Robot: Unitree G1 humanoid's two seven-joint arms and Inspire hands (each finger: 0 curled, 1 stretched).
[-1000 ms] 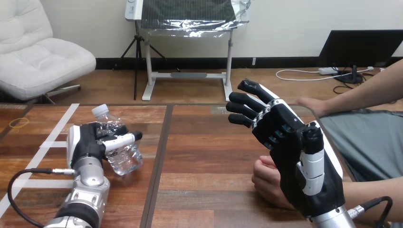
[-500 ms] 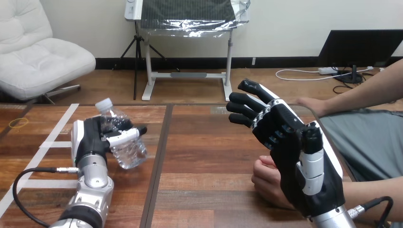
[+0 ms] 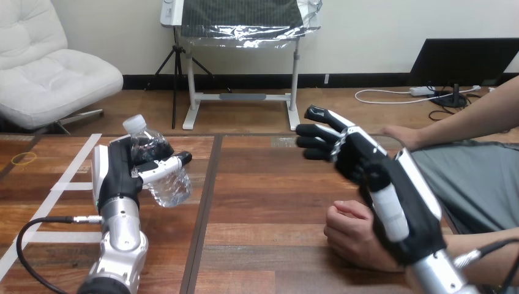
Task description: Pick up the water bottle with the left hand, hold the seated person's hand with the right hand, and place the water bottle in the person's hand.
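Wooden table (image 3: 263, 202) runs across the whole lower view, and I take the person's near hand (image 3: 350, 236), which lies on it as a loose fist, as my reference for every place.

My left hand (image 3: 116, 177) is far to the left of that fist, with its fingers and thumb curled around the water bottle (image 3: 172, 187). One second ago the bottle was lower and leaning, close to the wood. Now it is lifted clear of the table and leans about as much as before, and its white cap (image 3: 133, 124) points up and slightly away from the fist. I judge the pick-up as done, and the carry toward the fist has only begun.

My right hand (image 3: 392, 184) is directly above and behind the fist, with its fingers stretched out and gripping nothing. It has turned in the last second: before, the palm was facing me, and now I see it more from the edge, with the fingers pointing away from the fist to the left. I cannot tell if it touches the fist, but nothing is curled around it, so the holding step is not yet done.

The bottle is the only container. Its wall is clear and crumpled, and the cap is on. I cannot tell how much water is inside.

Beyond the fist, the person's far hand (image 3: 398, 133) rests at the table's edge.
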